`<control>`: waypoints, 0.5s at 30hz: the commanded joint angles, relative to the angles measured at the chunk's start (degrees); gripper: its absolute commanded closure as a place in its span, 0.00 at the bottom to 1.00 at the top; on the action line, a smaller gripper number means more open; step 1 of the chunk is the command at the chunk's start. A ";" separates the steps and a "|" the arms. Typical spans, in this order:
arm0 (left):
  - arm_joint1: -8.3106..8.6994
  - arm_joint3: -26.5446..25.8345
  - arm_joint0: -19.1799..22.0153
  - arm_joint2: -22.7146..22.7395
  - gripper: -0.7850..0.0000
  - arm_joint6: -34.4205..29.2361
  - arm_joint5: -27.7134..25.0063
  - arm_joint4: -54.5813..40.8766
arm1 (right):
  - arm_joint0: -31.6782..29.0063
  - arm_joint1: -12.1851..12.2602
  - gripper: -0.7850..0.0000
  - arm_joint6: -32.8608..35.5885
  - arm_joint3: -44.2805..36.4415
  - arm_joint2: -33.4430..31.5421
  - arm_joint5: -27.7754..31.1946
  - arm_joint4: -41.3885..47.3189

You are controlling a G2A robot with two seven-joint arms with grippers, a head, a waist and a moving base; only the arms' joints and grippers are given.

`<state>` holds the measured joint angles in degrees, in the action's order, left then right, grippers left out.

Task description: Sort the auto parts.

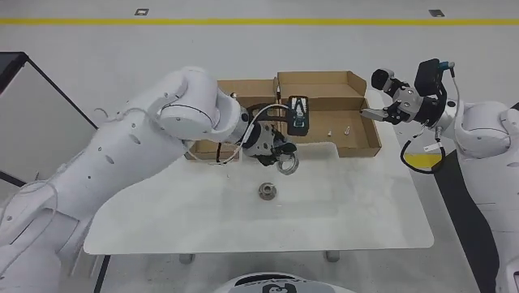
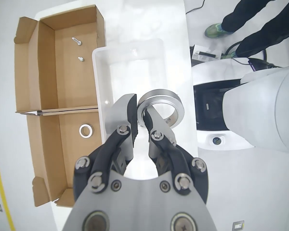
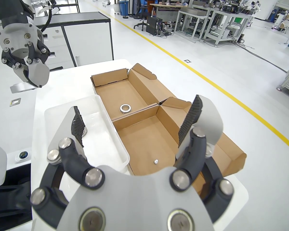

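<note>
The left gripper [image 2: 139,111] pinches the wall of a steel ring [image 2: 177,114], one finger inside and one outside, above the tray [image 2: 100,73] at mid-bench. The ring looks heavy, stiff and smooth and may slip, so this wall grip seems right. The right gripper [image 3: 136,114] hangs wide open, probably over the bench's far right corner.

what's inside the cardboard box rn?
In the cardboard box, one compartment holds two bolts, the other a metal ring. The left gripper hides a corner of that compartment, but the right wrist camera shows nothing there.
</note>
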<state>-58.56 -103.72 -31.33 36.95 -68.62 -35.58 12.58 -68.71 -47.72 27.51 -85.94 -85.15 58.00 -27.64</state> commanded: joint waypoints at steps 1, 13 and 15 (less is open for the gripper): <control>0.91 -0.46 -1.66 2.45 1.00 1.22 -1.29 -0.79 | 0.00 0.00 0.00 0.00 0.00 0.00 0.00 0.00; 5.64 -4.46 -14.21 15.48 1.00 11.35 -11.43 -1.50 | 0.00 0.00 0.00 0.00 0.00 0.00 0.00 0.00; 6.26 -5.12 -16.31 17.18 1.00 12.51 -12.46 -1.16 | 0.00 0.00 0.00 0.00 0.00 0.00 0.00 0.00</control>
<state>-52.59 -108.58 -46.49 53.24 -56.77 -47.52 11.37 -68.71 -47.72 27.51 -85.94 -85.15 58.00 -27.64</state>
